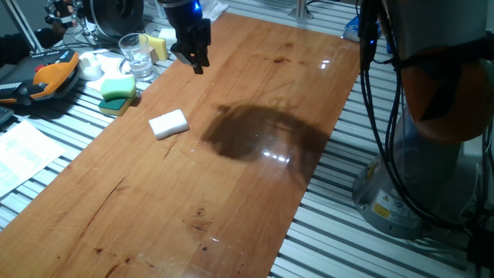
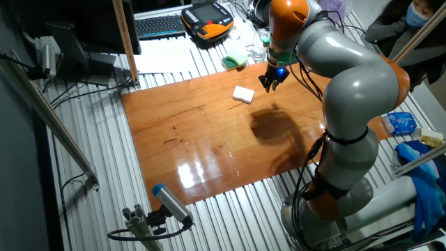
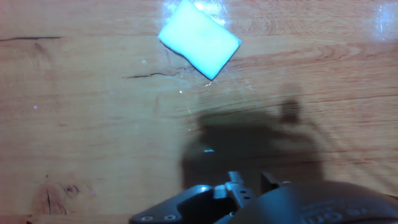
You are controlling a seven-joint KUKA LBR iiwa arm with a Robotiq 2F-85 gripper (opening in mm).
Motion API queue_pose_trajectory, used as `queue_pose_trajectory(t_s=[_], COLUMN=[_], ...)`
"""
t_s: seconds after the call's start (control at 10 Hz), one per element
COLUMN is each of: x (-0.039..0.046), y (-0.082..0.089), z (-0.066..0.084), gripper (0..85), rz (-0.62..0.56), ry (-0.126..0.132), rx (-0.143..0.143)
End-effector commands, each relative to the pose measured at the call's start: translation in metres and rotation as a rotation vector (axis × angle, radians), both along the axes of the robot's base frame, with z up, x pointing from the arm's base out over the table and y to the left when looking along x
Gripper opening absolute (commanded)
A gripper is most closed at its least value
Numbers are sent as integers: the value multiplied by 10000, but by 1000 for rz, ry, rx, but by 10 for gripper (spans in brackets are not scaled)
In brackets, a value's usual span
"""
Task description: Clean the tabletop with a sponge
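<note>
The tabletop (image 1: 255, 177) is a long reddish-brown glossy wooden board. The white sponge (image 1: 168, 123) lies flat on it near its left edge; it also shows in the other fixed view (image 2: 243, 94) and at the top of the hand view (image 3: 199, 38). My gripper (image 1: 197, 65) hangs in the air above the board, beyond the sponge and apart from it. It holds nothing. In the other fixed view the gripper (image 2: 269, 85) is just right of the sponge. In the hand view only the fingertips (image 3: 235, 182) show at the bottom edge, with a small gap between them.
Off the board's left edge, on the ribbed metal, stand a green-topped yellow sponge (image 1: 117, 94), a glass (image 1: 137, 55), a pale yellow sponge (image 1: 158, 48) and an orange handset (image 1: 48, 77). My arm's base (image 1: 432, 154) and cables stand right of the board.
</note>
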State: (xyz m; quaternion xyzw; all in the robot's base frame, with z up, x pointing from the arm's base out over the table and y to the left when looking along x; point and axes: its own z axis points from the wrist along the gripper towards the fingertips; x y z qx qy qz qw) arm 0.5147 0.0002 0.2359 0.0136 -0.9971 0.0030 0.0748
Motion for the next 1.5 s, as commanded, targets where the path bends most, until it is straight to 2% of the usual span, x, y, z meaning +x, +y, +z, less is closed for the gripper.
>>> queue_pose_trajectory(t_s=[0.0, 0.9, 1.0, 1.1, 1.2, 1.4], x=[0, 0, 0, 0, 0, 0], y=[-1, 5, 5, 5, 5, 5], z=[0, -1, -1, -1, -1, -1], gripper=[0, 0, 0, 0, 0, 0], rz=[-9, 18, 9, 13, 12, 14], ry=[-3, 7, 2, -41, -47, -79], rx=[-1, -2, 23, 49, 35, -34])
